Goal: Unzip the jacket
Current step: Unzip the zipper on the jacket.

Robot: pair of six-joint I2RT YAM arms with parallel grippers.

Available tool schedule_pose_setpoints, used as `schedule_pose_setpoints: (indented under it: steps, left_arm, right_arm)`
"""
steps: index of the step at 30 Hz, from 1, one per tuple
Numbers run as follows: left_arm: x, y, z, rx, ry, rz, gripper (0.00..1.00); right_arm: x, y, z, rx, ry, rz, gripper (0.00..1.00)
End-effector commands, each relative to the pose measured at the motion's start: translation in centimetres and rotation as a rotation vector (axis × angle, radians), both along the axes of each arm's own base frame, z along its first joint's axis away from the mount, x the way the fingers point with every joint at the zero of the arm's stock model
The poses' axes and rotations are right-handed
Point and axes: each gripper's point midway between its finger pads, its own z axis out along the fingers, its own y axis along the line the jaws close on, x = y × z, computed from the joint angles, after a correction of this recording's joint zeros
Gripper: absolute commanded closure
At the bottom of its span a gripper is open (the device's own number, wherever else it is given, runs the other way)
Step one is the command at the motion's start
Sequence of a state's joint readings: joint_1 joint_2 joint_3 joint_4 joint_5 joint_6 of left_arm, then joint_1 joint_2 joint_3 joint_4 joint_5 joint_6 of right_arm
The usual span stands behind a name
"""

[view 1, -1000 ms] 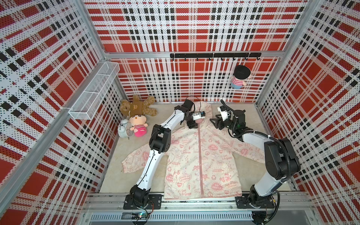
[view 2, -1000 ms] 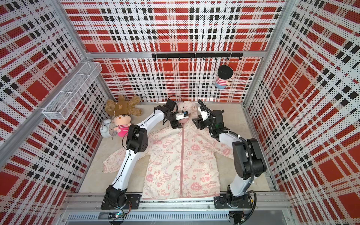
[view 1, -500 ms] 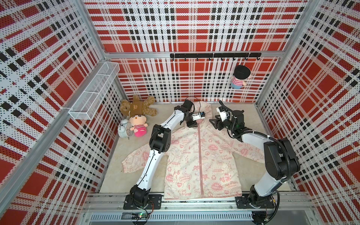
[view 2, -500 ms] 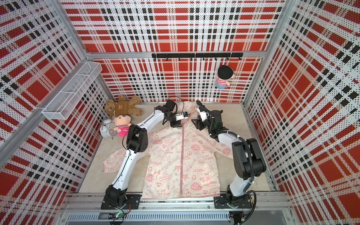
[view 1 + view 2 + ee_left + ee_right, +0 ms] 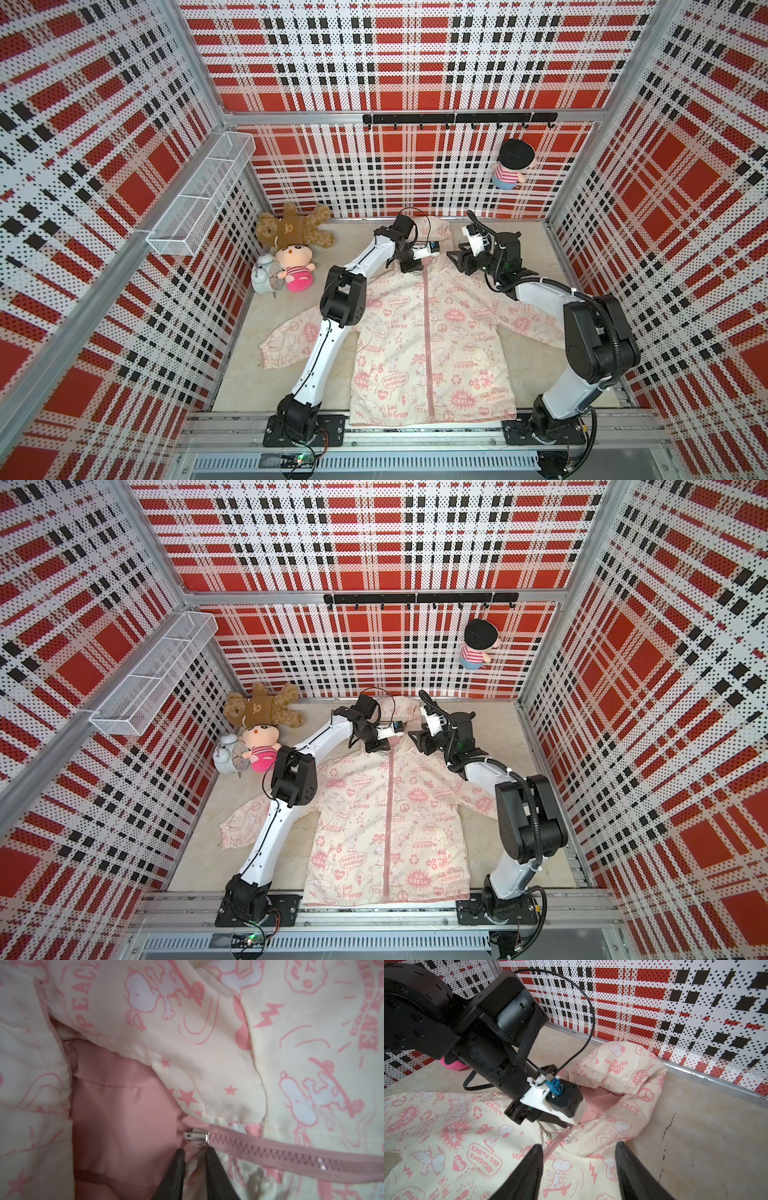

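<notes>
Cream jacket [image 5: 428,332] spread flat and front up on the beige tabletop [image 5: 530,374] in both top views, hood [image 5: 623,1072] toward the back wall, hem [image 5: 432,419] lapping onto the metal rail at the front edge. Pink zipper [image 5: 270,1149] closed down the middle, silver slider [image 5: 196,1136] at its top end, pink lining [image 5: 124,1115] exposed beside it inside the neck opening. Left end effector [image 5: 195,1152] down at that collar, dark fingers [image 5: 178,1169] drawn close with only a narrow strip of cream cloth between them, tips just beside the slider; grip on cloth or slider: cannot tell. Right end effector [image 5: 578,1146] held over the collar on the other side of the zipper, jaws wide apart and empty. One sleeve [image 5: 291,336] angled out under the left arm, the other sleeve [image 5: 536,328] running under the right forearm. Bare tabletop on both flanks of the jacket body, widest from the hood to the back right corner. Teddy bear [image 5: 295,230], pink-and-cream plush doll [image 5: 295,266] and white alarm clock [image 5: 266,276] huddled in the back left corner, apart from the jacket. Wire basket [image 5: 199,195] on the left wall and a striped doll [image 5: 509,166] hanging from the black hook rail [image 5: 457,118] on the back wall, both well above the tabletop.
</notes>
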State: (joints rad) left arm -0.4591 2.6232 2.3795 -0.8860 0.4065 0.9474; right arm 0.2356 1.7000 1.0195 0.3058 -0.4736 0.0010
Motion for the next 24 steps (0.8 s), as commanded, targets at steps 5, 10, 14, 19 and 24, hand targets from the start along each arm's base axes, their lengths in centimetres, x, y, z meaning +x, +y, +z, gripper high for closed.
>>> schedule_pose_setpoints:
  steps: [5, 10, 14, 19, 24]
  left_arm:
    - [-1.0, -0.7, 0.2, 0.023, -0.002, 0.0, 1.0]
    - [0.8, -0.6, 3.6, -0.009, -0.09, 0.087, 1.0]
    - [2.1, -0.6, 8.1, -0.081, -0.185, 0.17, 1.0]
    - [1.1, -0.3, 12.9, -0.182, -0.316, 0.186, 1.0]
    - [-1.4, 0.5, 16.5, -0.259, -0.443, 0.171, 1.0]
  right_arm:
    - [-0.1, 0.3, 1.4, 0.003, -0.034, 0.002, 0.42]
    - [-0.3, -0.1, 2.2, 0.012, -0.059, -0.021, 0.42]
    - [-0.9, -0.3, 2.9, 0.023, -0.086, -0.024, 0.43]
    - [-1.5, -0.5, 3.5, 0.028, -0.107, -0.029, 0.43]
    - [-2.3, -0.2, 3.7, 0.046, -0.121, -0.001, 0.41]
